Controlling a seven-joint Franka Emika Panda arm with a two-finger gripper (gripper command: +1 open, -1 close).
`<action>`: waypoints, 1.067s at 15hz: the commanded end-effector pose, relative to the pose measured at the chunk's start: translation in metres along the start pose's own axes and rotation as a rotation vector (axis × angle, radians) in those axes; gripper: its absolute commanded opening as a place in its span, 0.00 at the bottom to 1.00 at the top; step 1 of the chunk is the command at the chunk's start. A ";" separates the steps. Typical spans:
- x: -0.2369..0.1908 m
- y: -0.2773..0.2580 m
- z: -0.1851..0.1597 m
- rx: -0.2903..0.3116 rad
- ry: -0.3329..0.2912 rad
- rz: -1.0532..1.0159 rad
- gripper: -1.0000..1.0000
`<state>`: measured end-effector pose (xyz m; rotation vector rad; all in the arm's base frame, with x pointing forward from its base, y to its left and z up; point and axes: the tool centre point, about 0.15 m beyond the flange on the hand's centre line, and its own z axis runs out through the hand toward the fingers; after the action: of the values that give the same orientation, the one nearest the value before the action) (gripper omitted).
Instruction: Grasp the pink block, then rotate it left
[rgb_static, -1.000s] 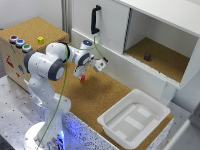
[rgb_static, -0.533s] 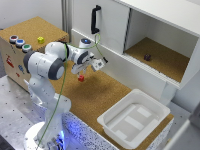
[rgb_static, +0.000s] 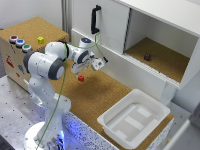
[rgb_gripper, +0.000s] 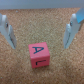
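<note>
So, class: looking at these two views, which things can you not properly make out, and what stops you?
- Pincer fingertips: in the exterior view, hidden behind the arm's own wrist.
- Pink block: in the wrist view, its letters are blurred; other faces are out of sight.
- Small dark object in the cabinet: too small in the exterior view to identify.
- White tray: its near rim is blurred.

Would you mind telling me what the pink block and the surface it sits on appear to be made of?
The pink block looks like painted wood or matte plastic: flat, even colour, no shine, dark letter-like marks on its top face. The tabletop looks like cork: speckled tan grain, rough and dull. Neither can be confirmed from the look alone.
</note>
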<state>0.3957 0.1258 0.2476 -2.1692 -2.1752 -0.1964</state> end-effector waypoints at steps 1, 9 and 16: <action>-0.008 0.005 -0.004 0.003 0.005 0.157 1.00; -0.025 -0.024 -0.003 -0.015 -0.207 0.658 1.00; -0.023 -0.019 0.005 -0.025 -0.194 1.086 1.00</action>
<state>0.3717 0.0977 0.2379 -2.9802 -1.0553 0.0635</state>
